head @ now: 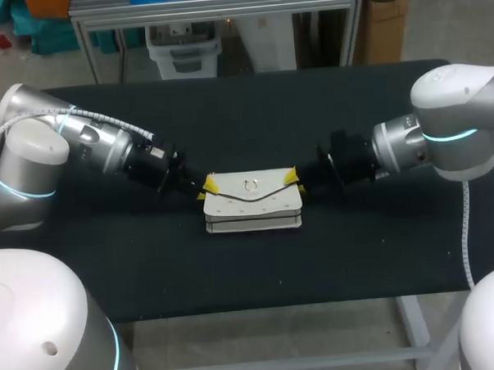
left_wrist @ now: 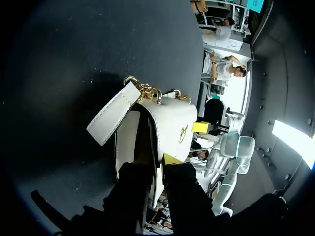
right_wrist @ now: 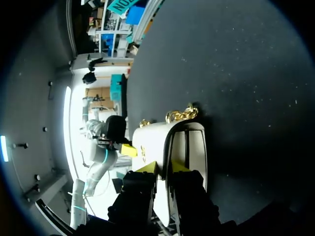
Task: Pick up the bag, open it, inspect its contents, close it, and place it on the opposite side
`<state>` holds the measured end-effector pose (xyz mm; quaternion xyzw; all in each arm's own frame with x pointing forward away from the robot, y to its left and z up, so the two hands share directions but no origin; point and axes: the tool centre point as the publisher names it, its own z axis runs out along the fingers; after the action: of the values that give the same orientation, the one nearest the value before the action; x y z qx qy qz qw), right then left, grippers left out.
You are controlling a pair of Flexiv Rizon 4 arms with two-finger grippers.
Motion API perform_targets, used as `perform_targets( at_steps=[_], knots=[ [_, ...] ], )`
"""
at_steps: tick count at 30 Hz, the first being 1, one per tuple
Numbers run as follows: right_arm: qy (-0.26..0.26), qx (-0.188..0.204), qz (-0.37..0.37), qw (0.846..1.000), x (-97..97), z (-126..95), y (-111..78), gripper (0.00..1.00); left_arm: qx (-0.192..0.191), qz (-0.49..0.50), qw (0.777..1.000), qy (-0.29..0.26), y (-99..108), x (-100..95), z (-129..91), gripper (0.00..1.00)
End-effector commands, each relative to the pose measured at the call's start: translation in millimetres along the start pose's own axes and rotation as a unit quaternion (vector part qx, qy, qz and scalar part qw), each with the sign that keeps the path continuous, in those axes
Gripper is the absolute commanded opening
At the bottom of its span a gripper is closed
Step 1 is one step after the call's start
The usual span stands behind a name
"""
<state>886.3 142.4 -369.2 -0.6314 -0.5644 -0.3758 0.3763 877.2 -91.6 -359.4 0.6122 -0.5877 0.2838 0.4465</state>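
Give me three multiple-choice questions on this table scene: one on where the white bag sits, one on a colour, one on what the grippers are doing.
1. Where on the black table is the white leather flap bag?
A) left edge
B) middle, between both grippers
C) near right corner

2. The bag's chain is:
A) gold
B) silver
C) black

3. The left gripper and right gripper are:
A) both open, away from the bag
B) only the left one holding it
C) each shut on one end of the bag

Answers:
1 B: the head view shows it centred, a gripper at each end.
2 A: the links shine gold.
3 C: each pair of yellow tips pinches the bag's edge.
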Motion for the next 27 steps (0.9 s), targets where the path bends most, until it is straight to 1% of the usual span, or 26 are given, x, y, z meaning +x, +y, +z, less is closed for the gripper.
perform_targets(
  at_steps=[1,2,3,4,5,6,7,8,9,10,11,21,27],
  knots=[
    [0.002,0.003,0.001,1.0,1.9,9.2,0.8,0.0,-0.003,0.0,1.0,0.005,-5.0,2.3,9.1,0.0],
    [0.003,0.003,0.002,1.0,1.6,9.4,0.6,0.0,-0.003,0.0,1.0,0.005,-5.3,2.4,9.5,0.0],
    [0.003,0.003,0.002,1.0,1.4,9.4,0.4,0.08,-0.003,0.0,1.0,0.005,-5.4,2.5,9.6,0.0],
    [0.004,0.002,0.003,1.0,0.9,8.8,-0.4,0.34,-0.003,-0.001,1.0,0.001,-5.4,2.4,9.5,0.0],
    [0.004,0.001,0.004,1.0,0.4,7.4,-1.2,0.55,0.0,-0.003,1.0,-0.003,-5.3,2.1,9.1,0.0],
    [0.004,0.0,0.004,1.0,0.1,5.5,-1.9,0.79,0.0,-0.003,1.0,-0.003,-4.5,1.4,8.2,0.0],
    [0.004,-0.003,0.004,1.0,-0.3,3.8,-2.5,0.95,0.004,-0.004,1.0,-0.005,-3.5,0.9,7.1,0.17],
    [0.004,-0.005,0.005,1.0,-0.9,1.6,-3.0,1.0,0.008,-0.006,1.0,-0.007,-2.5,0.6,5.9,0.44],
    [0.004,-0.008,0.005,1.0,-1.3,-0.2,-3.3,1.0,0.009,-0.006,1.0,-0.007,-1.6,0.4,4.7,0.7],
    [0.004,-0.01,0.005,1.0,-1.4,-1.7,-3.4,1.0,0.011,-0.007,1.0,-0.006,-1.1,0.2,3.4,0.9],
    [0.005,-0.013,0.006,1.0,-1.3,-3.1,-3.2,1.0,0.014,-0.009,1.0,-0.006,-0.9,0.0,2.2,1.0],
    [0.006,-0.036,0.02,0.999,3.2,-9.8,3.7,1.0,0.025,-0.033,0.999,0.004,-0.9,0.2,-8.0,1.0],
    [0.011,-0.041,0.039,0.998,3.5,-9.9,9.8,1.0,0.004,-0.067,0.998,0.015,-11.9,-1.2,-10.9,1.0]
  ],
)
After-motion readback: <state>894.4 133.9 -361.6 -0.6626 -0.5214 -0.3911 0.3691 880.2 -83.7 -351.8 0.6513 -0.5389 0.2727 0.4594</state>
